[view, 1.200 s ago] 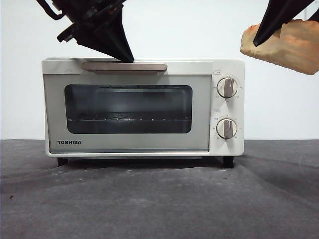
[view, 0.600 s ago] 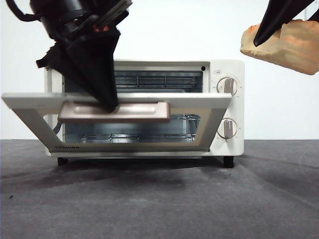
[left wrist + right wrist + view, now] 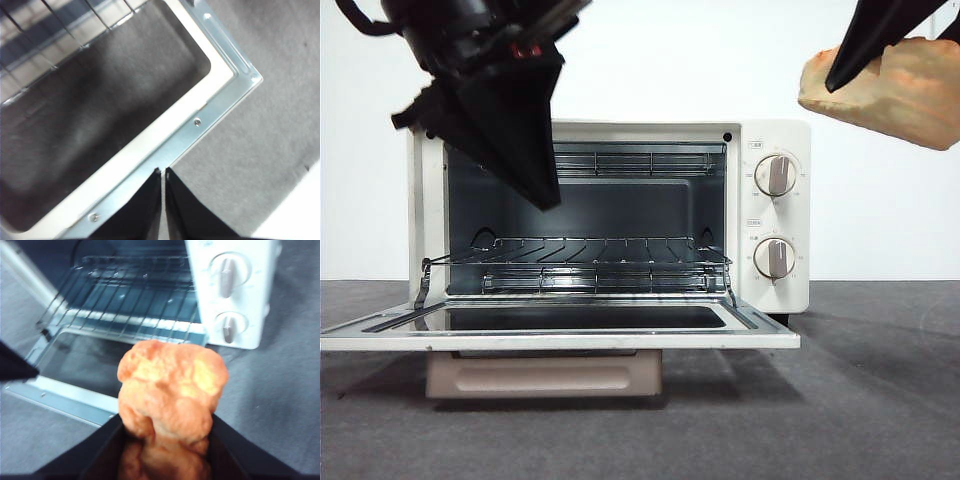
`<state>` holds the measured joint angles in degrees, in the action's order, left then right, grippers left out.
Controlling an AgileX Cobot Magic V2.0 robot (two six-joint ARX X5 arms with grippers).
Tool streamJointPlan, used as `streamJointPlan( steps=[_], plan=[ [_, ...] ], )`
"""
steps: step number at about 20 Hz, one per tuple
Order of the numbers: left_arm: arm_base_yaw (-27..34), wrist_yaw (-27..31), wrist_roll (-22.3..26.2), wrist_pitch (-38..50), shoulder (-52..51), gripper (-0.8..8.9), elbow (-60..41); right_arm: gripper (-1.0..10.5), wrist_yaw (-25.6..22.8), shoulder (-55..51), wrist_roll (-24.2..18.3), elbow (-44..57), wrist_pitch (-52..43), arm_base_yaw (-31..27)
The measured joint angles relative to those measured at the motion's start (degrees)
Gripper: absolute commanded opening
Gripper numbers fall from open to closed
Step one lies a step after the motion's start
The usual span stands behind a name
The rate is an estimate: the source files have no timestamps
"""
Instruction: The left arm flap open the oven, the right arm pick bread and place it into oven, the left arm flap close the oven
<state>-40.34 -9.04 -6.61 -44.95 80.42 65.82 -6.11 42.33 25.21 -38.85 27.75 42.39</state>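
Oven [image 3: 775, 215] door down flat on worktop [image 3: 880, 400]. Left gripper [image 3: 163, 172], fingers shut, empty, hangs w/ its arm in front of the opening; right gripper [image 3: 165, 440] clamps bread [image 3: 880, 90] high beside oven. Risk: arms clash, loaf snags rack [image 3: 580, 255].

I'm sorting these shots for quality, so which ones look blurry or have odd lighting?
Left wrist view: the oven door frame and glass are smeared by blur. Right wrist view: soft throughout, the bread fuzzy in the right claw. Front view: sharp, but the left claw is a dark silhouette against the white backdrop.
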Motion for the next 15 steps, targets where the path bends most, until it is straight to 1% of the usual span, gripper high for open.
streamJointPlan(
  steps=[3, 6, 9, 12, 15],
  plan=[
    [1.57, 4.50, -0.15, 0.22, -5.57, 0.17, 0.00, 2.0, 0.09, 0.02, -0.02, 0.00, -0.02, 0.00],
    [4.00, 4.76, -0.17, 0.63, -13.75, 0.17, -0.63, 2.0, 0.70, 0.61, 0.07, 0.00, -0.15, 0.00],
    [6.86, 4.79, -0.33, -0.35, -23.17, 0.16, -4.42, 2.0, 2.32, 2.56, 0.11, 0.00, -1.49, 0.00],
    [9.99, 4.83, -0.46, -3.76, -34.07, 0.16, -10.60, 2.0, 4.61, 5.55, 0.37, 0.00, -5.68, 0.00],
    [10.86, 4.72, -1.99, -8.37, -43.65, 0.16, -15.08, 2.0, 7.93, 10.69, 1.40, -0.02, -12.48, 0.39]
  ],
)
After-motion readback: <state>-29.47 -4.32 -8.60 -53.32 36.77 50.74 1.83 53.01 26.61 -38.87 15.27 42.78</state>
